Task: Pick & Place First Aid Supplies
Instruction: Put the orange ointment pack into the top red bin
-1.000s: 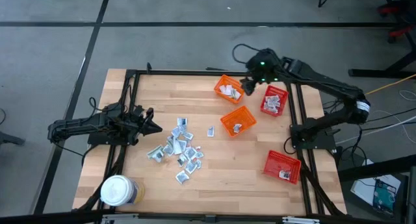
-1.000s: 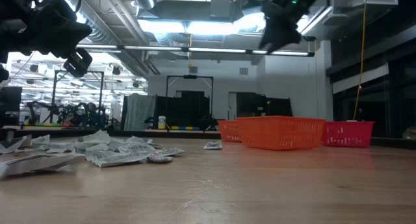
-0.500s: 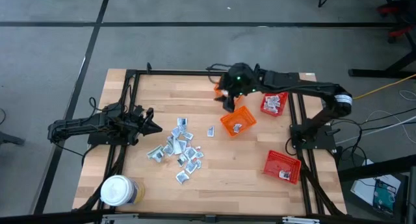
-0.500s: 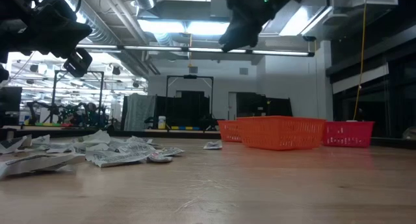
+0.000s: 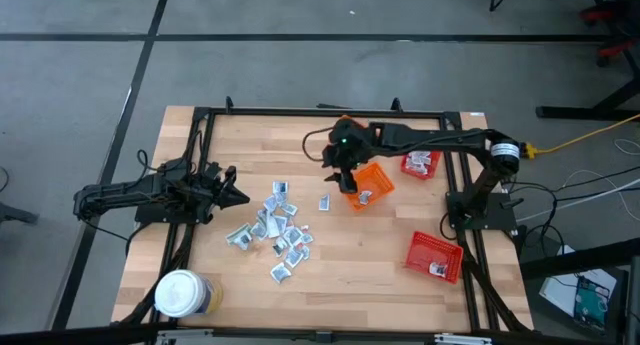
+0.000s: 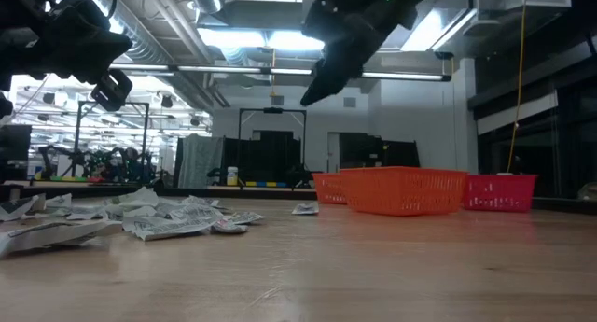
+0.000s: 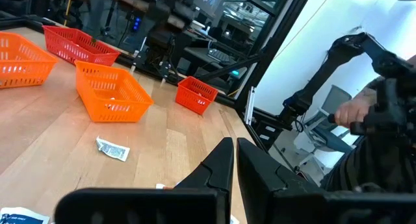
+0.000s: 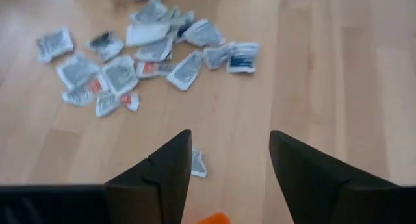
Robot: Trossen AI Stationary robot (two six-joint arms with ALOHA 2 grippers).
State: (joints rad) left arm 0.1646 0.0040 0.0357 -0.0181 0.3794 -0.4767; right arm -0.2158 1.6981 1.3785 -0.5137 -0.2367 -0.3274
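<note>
The right end effector (image 5: 334, 175) has swung from the baskets toward the sachets (image 5: 272, 228), fingers apart.

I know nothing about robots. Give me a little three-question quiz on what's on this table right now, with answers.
1. True or false: the right claw is open and carries nothing.
2. How many mesh baskets sit on the table?
3. The lone sachet near the orange basket lies: A) inside that basket, B) on bare wood apart from the pile of sachets, C) under the white-lidded jar.

Key: 1 true; 2 four, two orange and two red; 3 B.
</note>
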